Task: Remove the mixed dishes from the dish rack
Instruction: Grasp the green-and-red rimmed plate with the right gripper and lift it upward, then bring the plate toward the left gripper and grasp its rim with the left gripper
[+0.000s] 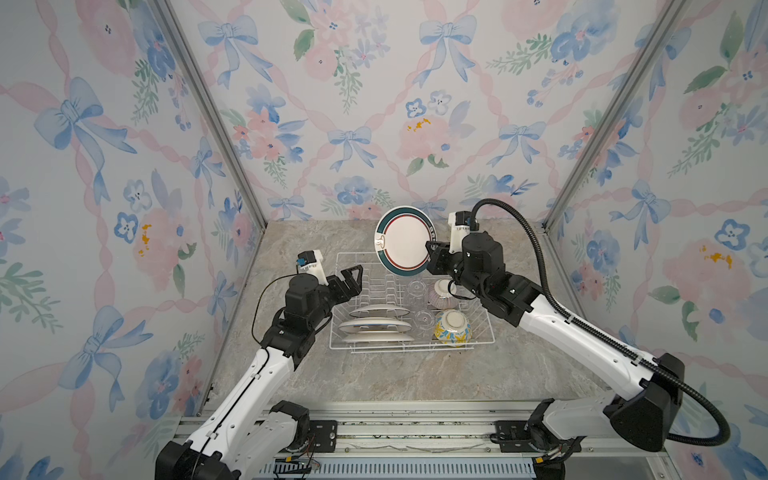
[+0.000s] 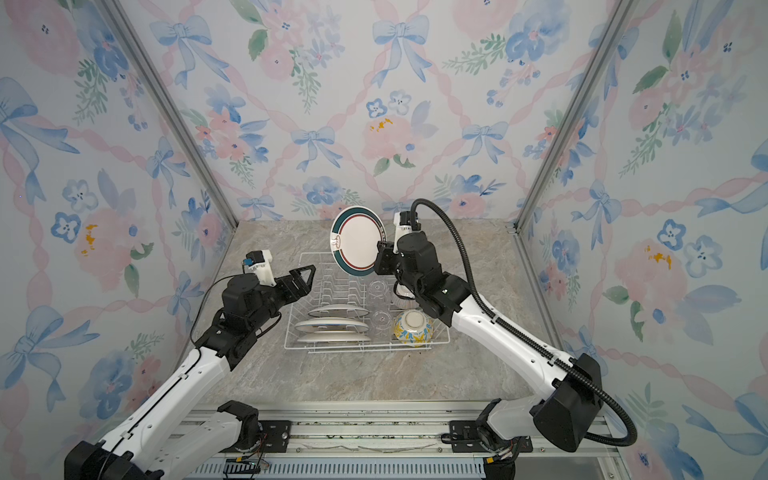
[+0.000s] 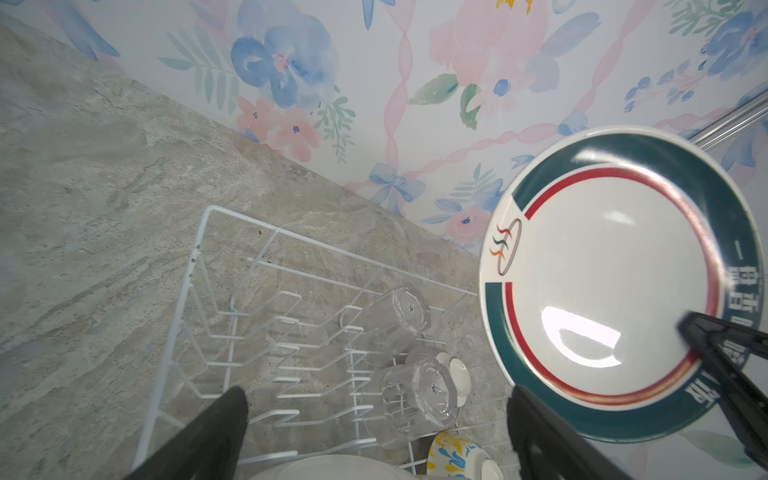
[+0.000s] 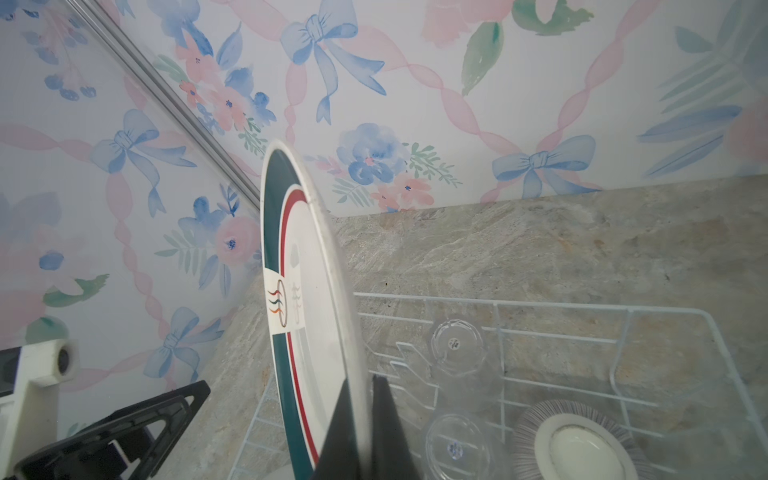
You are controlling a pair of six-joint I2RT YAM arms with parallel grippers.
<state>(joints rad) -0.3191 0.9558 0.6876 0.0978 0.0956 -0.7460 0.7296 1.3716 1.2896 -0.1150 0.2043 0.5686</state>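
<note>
The marble surface [image 1: 395,374] around the rack holds no dishes, so I judge the unloading has barely begun. The white wire dish rack [image 1: 374,286] sits in the middle of it, its far prongs bare.

My right hand [image 1: 431,248] is clamped on the rim of the green-and-red rimmed plate [image 1: 405,241], holding it upright in the air above the rack's far end, clear of the prongs. It has not been set down.

My left hand [image 1: 356,280] hangs wide open and empty over the rack's left edge.

What is left in the rack:
- what look like three white plates [image 1: 376,326] at the near left
- the yellow-blue patterned bowl [image 1: 453,328]
- the purple-striped bowl [image 1: 442,297]
- two upturned clear glasses [image 1: 417,291]
</note>
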